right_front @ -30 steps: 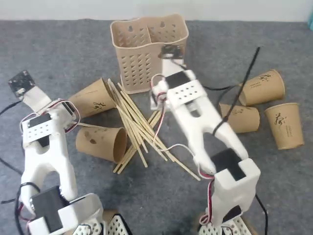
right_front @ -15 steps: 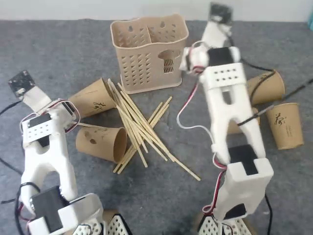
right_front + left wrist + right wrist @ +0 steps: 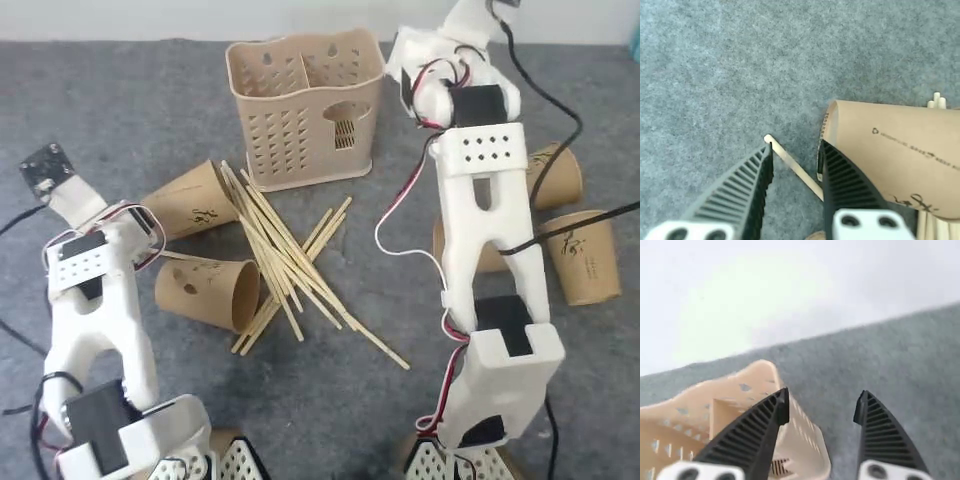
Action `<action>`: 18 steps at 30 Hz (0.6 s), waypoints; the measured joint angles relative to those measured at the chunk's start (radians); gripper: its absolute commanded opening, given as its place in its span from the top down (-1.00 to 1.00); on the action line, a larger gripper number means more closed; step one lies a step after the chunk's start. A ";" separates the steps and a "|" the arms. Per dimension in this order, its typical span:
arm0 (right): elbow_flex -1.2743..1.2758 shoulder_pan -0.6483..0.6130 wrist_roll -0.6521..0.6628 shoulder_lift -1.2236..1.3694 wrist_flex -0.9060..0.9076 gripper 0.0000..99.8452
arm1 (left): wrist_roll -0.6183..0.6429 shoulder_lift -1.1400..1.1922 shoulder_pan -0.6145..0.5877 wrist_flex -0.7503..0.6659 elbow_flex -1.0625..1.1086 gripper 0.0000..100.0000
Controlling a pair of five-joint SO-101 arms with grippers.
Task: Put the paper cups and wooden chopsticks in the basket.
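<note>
One basket (image 3: pixel 290 140), grey carpet (image 3: pixel 120 110), perhaps white wall (image 3: pixel 790 280)

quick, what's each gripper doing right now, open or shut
Left gripper: open, holding nothing.
Right gripper: open, holding nothing, near the beige plastic basket.

The beige perforated basket (image 3: pixel 290 140) stands upright at the back, with two compartments side by side. Right in front of it, the wooden chopsticks (image 3: pixel 290 262) sprawl in a loose, crisscrossed heap. On the heap's left, the near-left cup (image 3: pixel 207 290) and far-left cup (image 3: pixel 188 203) lie on their sides, mouths against the sticks. Off right lie the outer cup (image 3: pixel 585 255), the back cup (image 3: pixel 557 172) and a half-hidden cup (image 3: pixel 490 262).
</note>
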 measured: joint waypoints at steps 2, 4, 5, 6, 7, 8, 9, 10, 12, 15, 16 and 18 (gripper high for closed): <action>-0.003 0.000 0.003 0.040 -0.038 0.55 | 0.000 0.000 0.000 0.000 0.000 0.73; -0.008 0.005 0.003 0.092 -0.066 0.55 | 0.000 0.000 0.000 0.000 0.000 0.73; -0.014 0.006 0.005 0.117 -0.074 0.55 | 0.000 0.000 0.000 0.000 0.000 0.73; -0.025 0.008 0.006 0.138 -0.078 0.55 | 0.000 0.000 0.000 0.000 0.000 0.73; -0.044 0.005 0.006 0.161 -0.081 0.55 | 0.000 0.000 0.000 0.000 0.000 0.73; -0.061 -0.003 0.006 0.183 -0.083 0.55 | 0.000 0.000 0.000 0.000 0.000 0.73; -0.080 -0.011 0.006 0.204 -0.083 0.55 | 0.000 0.000 0.000 0.000 0.000 0.73; -0.098 -0.021 0.006 0.221 -0.083 0.55 | 0.000 0.000 0.000 0.000 0.000 0.73; -0.121 -0.031 0.006 0.239 -0.084 0.55 | 0.000 0.000 0.000 -0.008 0.000 0.73; -0.130 -0.038 0.006 0.244 -0.084 0.55 | 0.000 0.000 0.002 -0.021 0.000 0.73; -0.133 -0.040 0.006 0.244 -0.080 0.55 | 0.000 0.000 0.002 -0.023 0.000 0.73; -0.138 -0.040 0.006 0.244 -0.057 0.55 | 0.000 0.000 0.002 -0.025 0.000 0.73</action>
